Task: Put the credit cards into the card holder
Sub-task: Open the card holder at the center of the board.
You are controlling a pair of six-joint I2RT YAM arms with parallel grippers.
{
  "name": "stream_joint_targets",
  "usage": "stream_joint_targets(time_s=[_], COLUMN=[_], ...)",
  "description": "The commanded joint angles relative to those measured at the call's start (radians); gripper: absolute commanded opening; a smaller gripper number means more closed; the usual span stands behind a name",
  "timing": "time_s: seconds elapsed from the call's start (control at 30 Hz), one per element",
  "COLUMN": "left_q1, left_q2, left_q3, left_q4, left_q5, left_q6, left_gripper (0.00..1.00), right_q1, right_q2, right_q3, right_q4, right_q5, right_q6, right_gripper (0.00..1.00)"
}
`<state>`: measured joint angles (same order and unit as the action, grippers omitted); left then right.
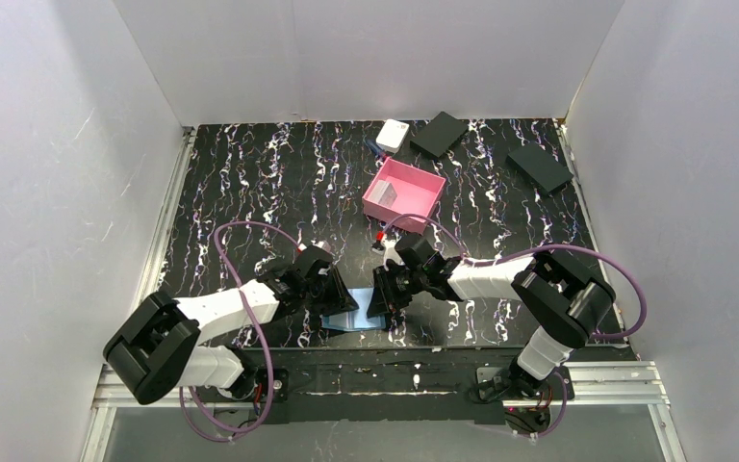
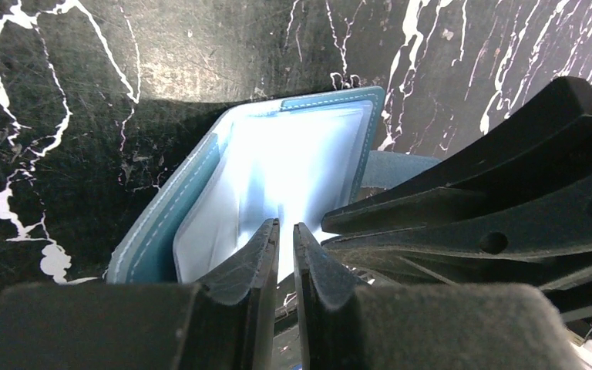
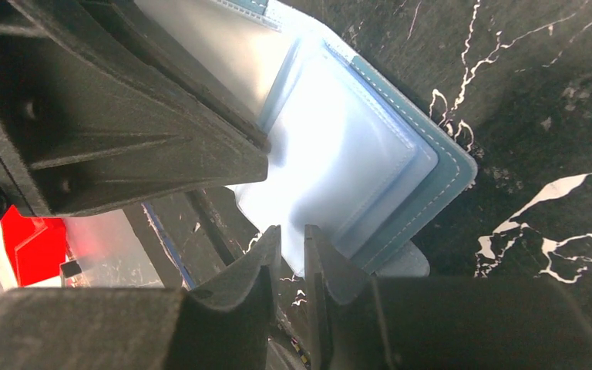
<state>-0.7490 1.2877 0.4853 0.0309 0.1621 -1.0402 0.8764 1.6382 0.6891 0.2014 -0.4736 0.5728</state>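
- The wallet (image 2: 200, 193) lies open on the table (image 2: 85, 77), just ahead of the left claw (image 2: 285, 231) and between both claws.
- Step in hand, as judged: spreading the sleeves (image 2: 293, 169) to receive a card. No card is at the wallet.
- Left claw: jaws nearly together with a thin slit, tips at the sleeve edge. You cannot tell whether they pinch it.
- Right claw (image 3: 293, 235): a wider gap, tips at the opposite edge. A grip cannot be confirmed.
- Next move, as judged: hold one sleeve mouth open, then fetch a card (image 1: 385, 197) from the pink tray (image 1: 430, 183), well beyond the right claw.
- Wallet cover: blue, stitched, with rounded corners.
- Sleeves: thin, clear, glossy film. Expect flex and slip.
- Table: black with white veins, and scuffed.
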Motion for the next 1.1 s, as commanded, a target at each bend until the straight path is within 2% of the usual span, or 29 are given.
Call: stream_joint_targets(time_s=[0.0,0.23,0.43,0.6,0.93,1.07], left_q1=[0.000,0.000,0.000,0.000,0.000,0.000], left_q2=[-0.052,-0.095,-0.178,-0.271,-0.234,-0.227], left_q3=[-0.015,-0.044,-0.047,-0.058,-0.043,0.007], left_q4=[0.003,-0.029,-0.190,-0.292,-0.290,-0.337], left_q5=[0.000,-0.028,-0.097,-0.144,-0.121,-0.115], left_q6=[-0.010,-0.020,0.004,0.021,0.036,0.068], left_gripper=[0.12,0.13,0.25,0.28,0.27,0.28], right_q1=[-0.002,-0.003,-0.003,-0.003,-0.053,-0.117], right_q2=[0.013,-0.001,-0.035,-0.061,-0.072,-0.024], right_q3=[-0.013,0.004,0.059,0.125,0.421,0.577], right_q4=[0.010,-0.024,-0.121,-0.214,-0.452,-0.566], right_q5=[0.017,0.028,0.055,0.085,0.185,0.298], right_q6=[-0.004,-0.014,-0.046,-0.071,-0.149,-0.236], right_gripper=[0.26,0.29,0.35,0.38,0.50,0.55])
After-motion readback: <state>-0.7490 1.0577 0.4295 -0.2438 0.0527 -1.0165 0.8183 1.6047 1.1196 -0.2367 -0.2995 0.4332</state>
